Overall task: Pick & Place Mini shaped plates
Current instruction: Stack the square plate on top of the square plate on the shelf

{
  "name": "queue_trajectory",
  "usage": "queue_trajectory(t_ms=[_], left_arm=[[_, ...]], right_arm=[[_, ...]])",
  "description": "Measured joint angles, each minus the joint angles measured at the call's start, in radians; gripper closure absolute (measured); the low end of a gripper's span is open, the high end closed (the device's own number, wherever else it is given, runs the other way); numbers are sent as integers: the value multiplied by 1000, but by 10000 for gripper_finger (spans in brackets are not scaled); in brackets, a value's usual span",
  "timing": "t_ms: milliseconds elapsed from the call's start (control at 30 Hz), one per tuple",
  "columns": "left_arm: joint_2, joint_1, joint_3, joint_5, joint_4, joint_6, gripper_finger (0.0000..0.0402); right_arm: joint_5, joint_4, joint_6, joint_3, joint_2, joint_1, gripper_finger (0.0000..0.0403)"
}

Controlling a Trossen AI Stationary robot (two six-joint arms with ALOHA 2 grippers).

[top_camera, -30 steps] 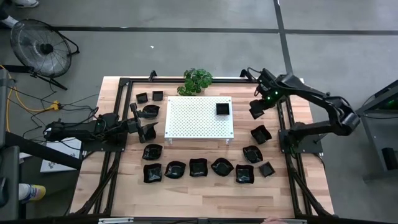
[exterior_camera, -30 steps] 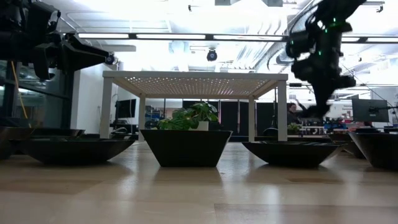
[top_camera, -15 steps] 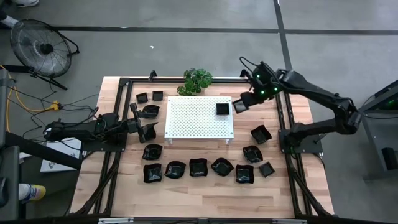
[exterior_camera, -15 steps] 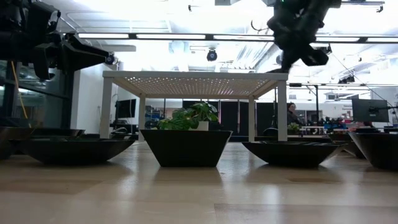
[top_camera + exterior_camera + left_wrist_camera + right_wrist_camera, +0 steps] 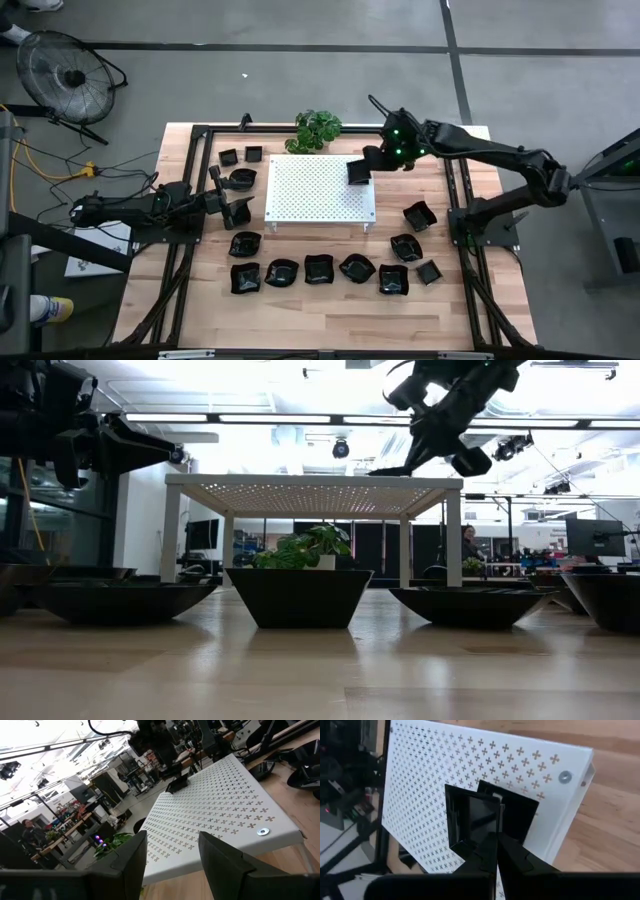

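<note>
My right gripper [image 5: 495,854] is shut on a glossy black square mini plate [image 5: 472,820]. It hovers over the far right corner of the white perforated board [image 5: 310,190]. Just behind the held plate, a second square plate [image 5: 520,812] sits flat on the board. Several more black mini plates rest on the wooden table: a row along the near side [image 5: 320,270], some at the right [image 5: 418,215] and some at the far left [image 5: 240,157]. My left gripper [image 5: 170,857] waits open at the board's left side, pointing level toward it. My right gripper pinches the square plate by its rim wall [image 5: 487,842], near one corner, between its two shut fingers. The fingers slant down from the table's far right. The plate is lifted clear of the board and tilted on edge, its hollow side toward the wrist camera.
A green potted plant [image 5: 318,130] stands just behind the board's far edge. A dark frame rail [image 5: 455,200] runs along the table's right side and another [image 5: 195,180] along its left. Bare wood lies at the table's near edge [image 5: 320,315].
My right gripper has carried the square plate toward the table's left, from beyond the board's right edge to over its far right corner. It has risen a little and rolled on the way. The plate stays in the hold.
</note>
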Motion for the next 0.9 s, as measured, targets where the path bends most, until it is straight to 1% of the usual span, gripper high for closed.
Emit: queue_trajectory(t_ms=[200,367,900], left_arm=[[0,0,0,0,0,0,227],[0,0,0,0,0,0,227],[0,0,0,0,0,0,227]], right_arm=[[18,61,89,-27,5,30,403],[22,97,125,-64,5,37,403],[45,92,101,-69,5,27,403]])
